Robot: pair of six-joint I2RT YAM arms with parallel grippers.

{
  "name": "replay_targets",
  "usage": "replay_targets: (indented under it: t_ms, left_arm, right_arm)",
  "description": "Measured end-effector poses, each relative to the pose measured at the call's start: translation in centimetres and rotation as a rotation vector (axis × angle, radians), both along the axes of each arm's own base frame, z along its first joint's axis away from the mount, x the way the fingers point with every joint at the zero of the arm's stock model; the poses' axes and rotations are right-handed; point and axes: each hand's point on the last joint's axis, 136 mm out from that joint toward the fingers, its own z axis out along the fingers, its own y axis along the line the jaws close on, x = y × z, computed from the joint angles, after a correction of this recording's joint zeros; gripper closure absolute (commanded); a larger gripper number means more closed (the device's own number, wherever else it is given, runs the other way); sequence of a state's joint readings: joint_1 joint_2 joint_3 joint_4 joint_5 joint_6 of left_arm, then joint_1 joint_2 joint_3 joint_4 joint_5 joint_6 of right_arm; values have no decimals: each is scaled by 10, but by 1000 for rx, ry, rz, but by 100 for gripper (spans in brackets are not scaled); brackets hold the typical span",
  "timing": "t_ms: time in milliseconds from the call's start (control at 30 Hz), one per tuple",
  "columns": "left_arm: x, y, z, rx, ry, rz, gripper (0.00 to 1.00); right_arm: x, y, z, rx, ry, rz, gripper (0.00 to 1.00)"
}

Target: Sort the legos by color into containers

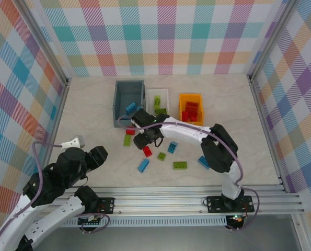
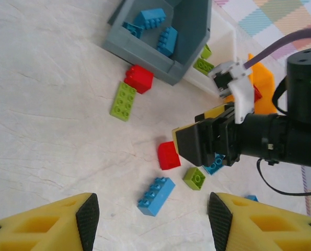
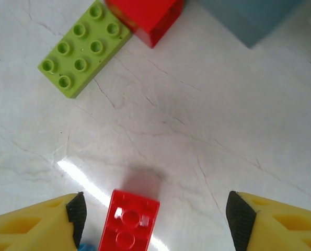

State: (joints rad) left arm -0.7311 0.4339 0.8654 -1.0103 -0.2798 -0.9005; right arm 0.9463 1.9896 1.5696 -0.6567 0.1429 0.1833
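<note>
Right wrist view: the right gripper (image 3: pixel 156 215) hangs with fingers wide over a red lego (image 3: pixel 128 222), near the grey bin (image 3: pixel 249 18). The left gripper (image 2: pixel 152 217), also wide, holds nothing, high over the table, well to the left of a blue lego (image 2: pixel 155 196).
</note>
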Motion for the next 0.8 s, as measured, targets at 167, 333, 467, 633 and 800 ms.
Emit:
replay_targets:
  t_ms: [167,333,467,633,800]
  left_arm:
    - [1,-16,-10,-21,35,-56,40]
    - [-1,-21,-14,-32,51,-78,40]
    - [-2,-22,-13,-39,53,-86,40]
    - [-2,-22,-13,-43,49,-87,40]
    - [-1,-25,-13,-52,44,-93,40]
  right_arm:
    - [-27,-4,-4,3,38,-103,23]
    - [-49,1,-32,-70,77,-155,28]
    - [-46,-7,-53,-142,72,-207,34]
    - [-39,-16,-62,-185,52,-246,47]
    - [-35,-17,-61,-187,33,-257,58]
